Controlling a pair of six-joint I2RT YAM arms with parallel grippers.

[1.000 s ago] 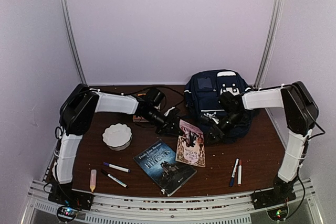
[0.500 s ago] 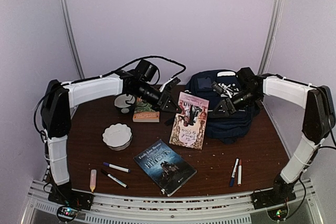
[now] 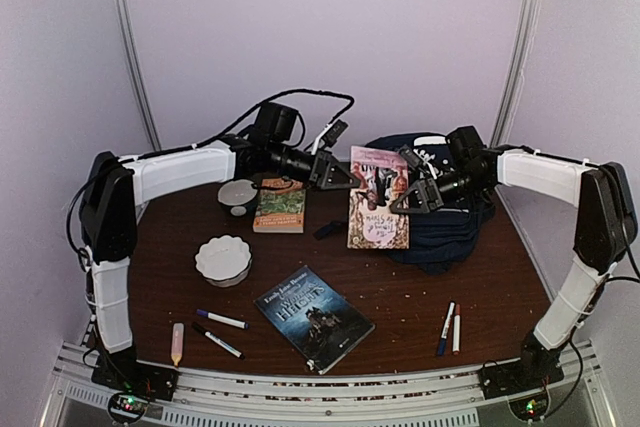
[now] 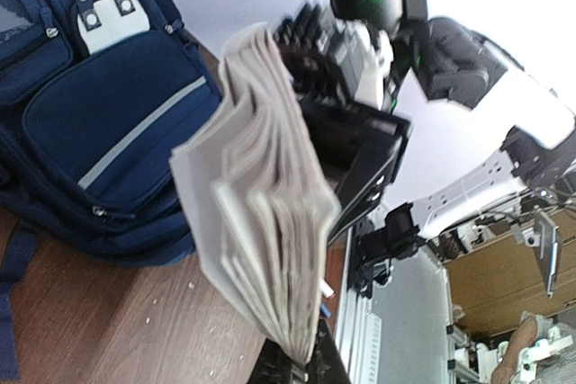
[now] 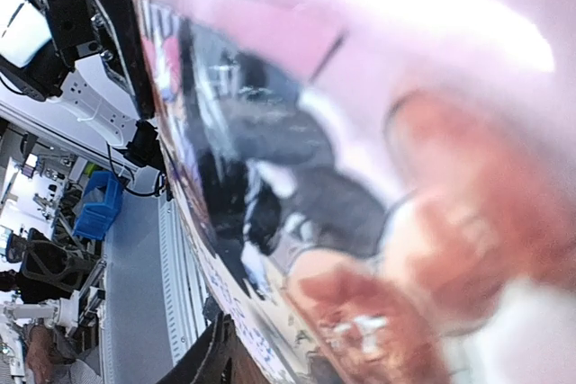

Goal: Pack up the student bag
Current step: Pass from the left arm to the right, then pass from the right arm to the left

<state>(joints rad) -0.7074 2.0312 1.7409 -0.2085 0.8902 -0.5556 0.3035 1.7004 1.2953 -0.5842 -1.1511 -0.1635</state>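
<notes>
The student bag (image 3: 452, 232), navy with white buckle patches, lies at the back right of the table; its front pocket (image 4: 99, 123) shows in the left wrist view. A pink-covered book (image 3: 378, 209) hangs upright in the air just left of the bag. My left gripper (image 3: 340, 175) is shut on the book's left edge, and the fanned pages (image 4: 261, 213) rise from its jaws (image 4: 301, 368). My right gripper (image 3: 415, 197) is at the book's right edge, its black fingers (image 4: 360, 159) spread. The glossy cover (image 5: 360, 177) fills the right wrist view, with one finger (image 5: 209, 361) below it.
A dark blue book (image 3: 313, 317) lies front centre and an orange-green book (image 3: 280, 204) at the back. A white scalloped bowl (image 3: 223, 259) and a small round dish (image 3: 238, 194) sit on the left. Markers (image 3: 220, 319) and a tube (image 3: 177, 343) lie front left, two pens (image 3: 450, 327) front right.
My left gripper has lifted the pink book off the table and carried it up and right towards the bag. My right gripper has left the bag and come to the book's right edge.
</notes>
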